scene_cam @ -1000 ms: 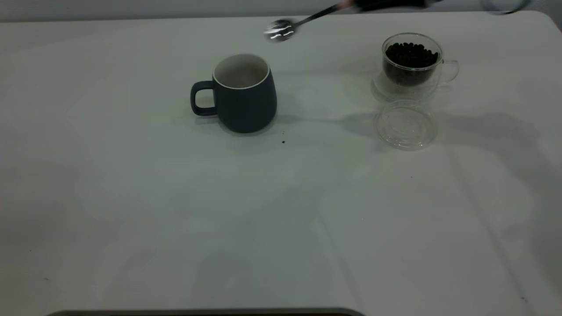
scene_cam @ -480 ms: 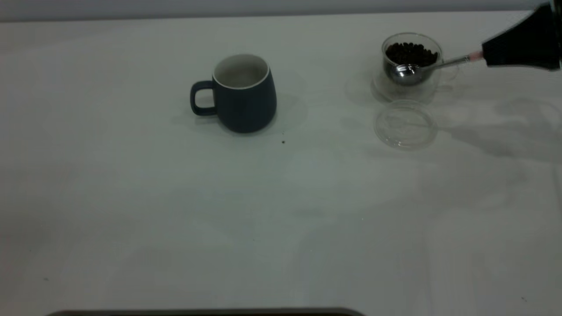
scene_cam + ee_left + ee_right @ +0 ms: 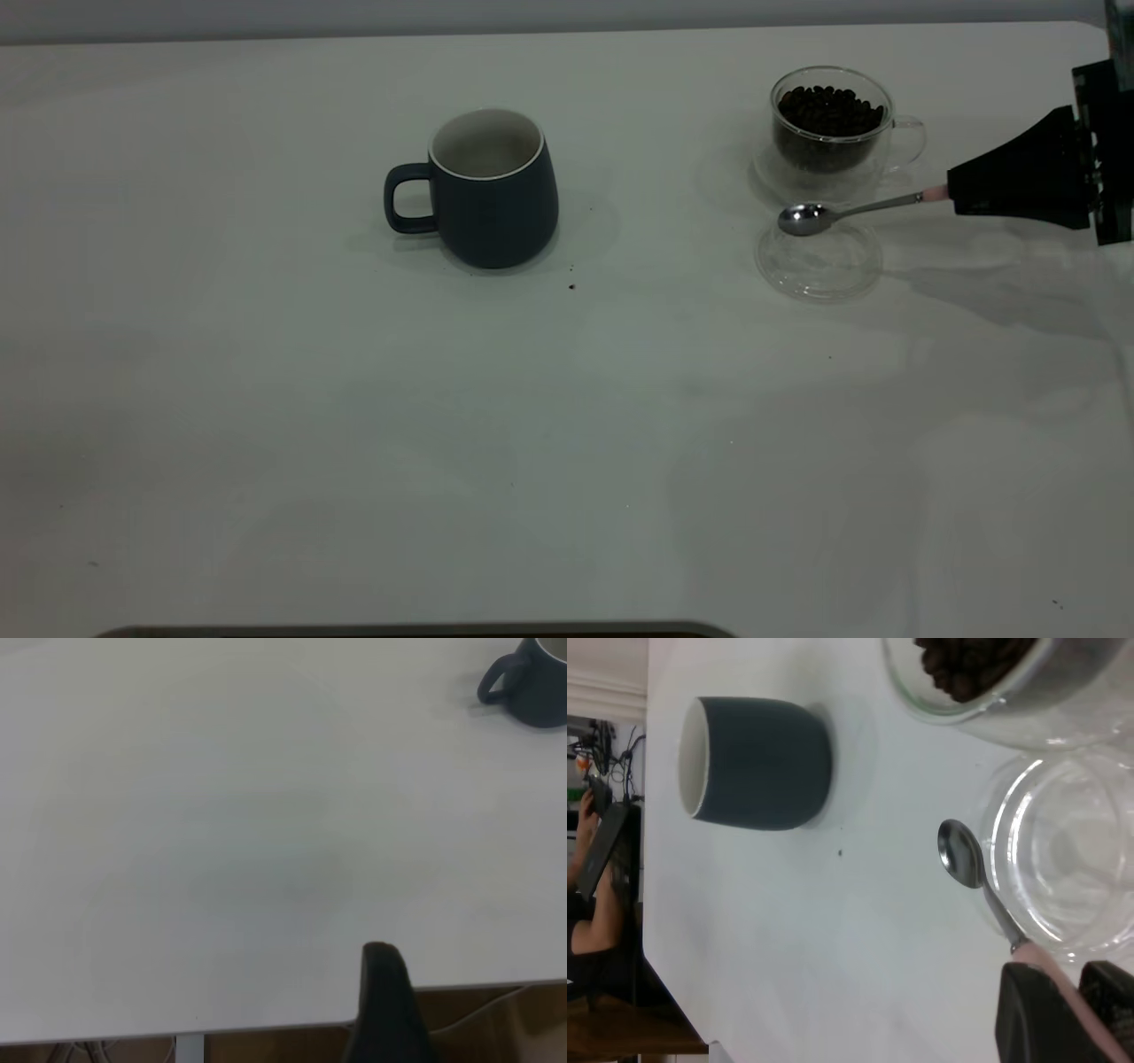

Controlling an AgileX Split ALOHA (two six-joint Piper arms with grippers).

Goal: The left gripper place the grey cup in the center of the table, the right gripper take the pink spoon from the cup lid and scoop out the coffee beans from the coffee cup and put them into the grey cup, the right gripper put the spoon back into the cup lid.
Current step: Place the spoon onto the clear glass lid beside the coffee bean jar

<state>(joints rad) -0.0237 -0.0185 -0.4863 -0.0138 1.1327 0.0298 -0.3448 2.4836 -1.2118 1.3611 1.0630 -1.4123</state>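
Fingers of the right gripper (image 3: 952,193) pinch the pink spoon (image 3: 846,212) (level) over the cup lid (image 3: 819,263).

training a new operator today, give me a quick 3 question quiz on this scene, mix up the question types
1. True or false: the right gripper holds the pink spoon by its handle.
2. The spoon's bowl hangs over which thing? A) grey cup B) cup lid C) coffee cup
3. Fill in: the coffee beans sit in the ____ cup.

Key: 1 true; 2 B, at the lid's edge; 3 coffee (clear glass).
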